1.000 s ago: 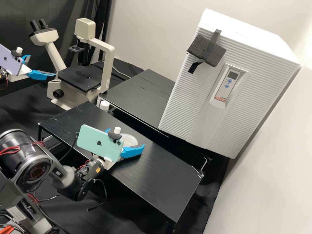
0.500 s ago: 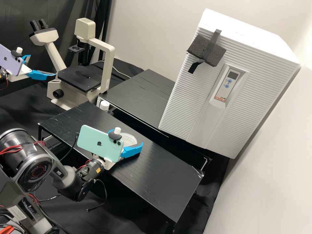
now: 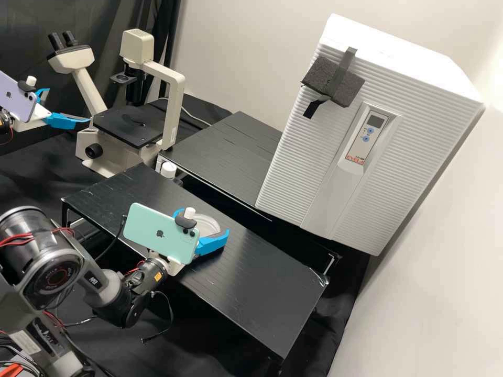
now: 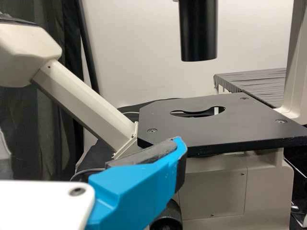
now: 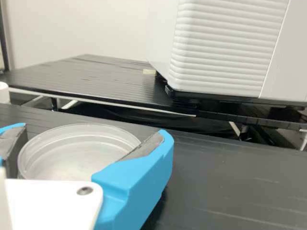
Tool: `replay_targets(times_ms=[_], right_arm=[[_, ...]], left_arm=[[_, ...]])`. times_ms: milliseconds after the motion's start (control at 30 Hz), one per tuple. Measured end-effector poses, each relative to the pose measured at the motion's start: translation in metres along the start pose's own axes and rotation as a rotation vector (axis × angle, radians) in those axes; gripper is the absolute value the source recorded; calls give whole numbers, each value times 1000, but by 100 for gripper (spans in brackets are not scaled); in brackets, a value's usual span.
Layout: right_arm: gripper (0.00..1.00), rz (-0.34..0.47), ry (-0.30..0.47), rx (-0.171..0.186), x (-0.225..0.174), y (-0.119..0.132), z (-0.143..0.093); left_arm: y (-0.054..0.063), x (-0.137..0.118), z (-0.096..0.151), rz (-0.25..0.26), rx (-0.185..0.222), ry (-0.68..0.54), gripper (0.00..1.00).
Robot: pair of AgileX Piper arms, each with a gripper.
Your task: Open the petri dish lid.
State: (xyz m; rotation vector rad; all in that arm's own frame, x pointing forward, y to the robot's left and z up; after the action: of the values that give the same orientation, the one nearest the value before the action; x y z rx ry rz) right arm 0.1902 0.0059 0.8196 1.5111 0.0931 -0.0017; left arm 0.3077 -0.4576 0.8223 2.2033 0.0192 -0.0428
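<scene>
- Near desk (image 3: 251, 293): in front of the far desk (image 3: 225, 157).
- Petri dish (image 3: 208, 224): on the near desk, between the fingers of the right gripper (image 3: 202, 222).
- Incubator (image 3: 419, 141): on the far desk, at its right end in the high view.
- Foam block (image 3: 322, 76): on the incubator's front, with tape (image 3: 346, 65) across it.
- Microscope (image 3: 128, 125): left of the far desk, behind the near desk's left end.
- Left gripper (image 3: 68, 105): left of the microscope's stage.
- Curtain (image 3: 26, 31): behind the microscope.

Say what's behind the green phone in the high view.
Part of the petri dish and the black table show; its near part and some of the right gripper are covered.
</scene>
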Motion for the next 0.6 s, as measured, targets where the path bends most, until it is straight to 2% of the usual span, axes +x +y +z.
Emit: replay_targets(times_ms=[267, 467, 600], right_arm=[[0, 39, 61, 32, -7, 7, -4], [0, 57, 50, 28, -10, 10, -2], [0, 82, 23, 54, -12, 14, 3]], left_arm=[[0, 0, 0, 0, 0, 0, 100], [0, 0, 0, 0, 0, 0, 100], [0, 0, 0, 0, 0, 0, 100]])
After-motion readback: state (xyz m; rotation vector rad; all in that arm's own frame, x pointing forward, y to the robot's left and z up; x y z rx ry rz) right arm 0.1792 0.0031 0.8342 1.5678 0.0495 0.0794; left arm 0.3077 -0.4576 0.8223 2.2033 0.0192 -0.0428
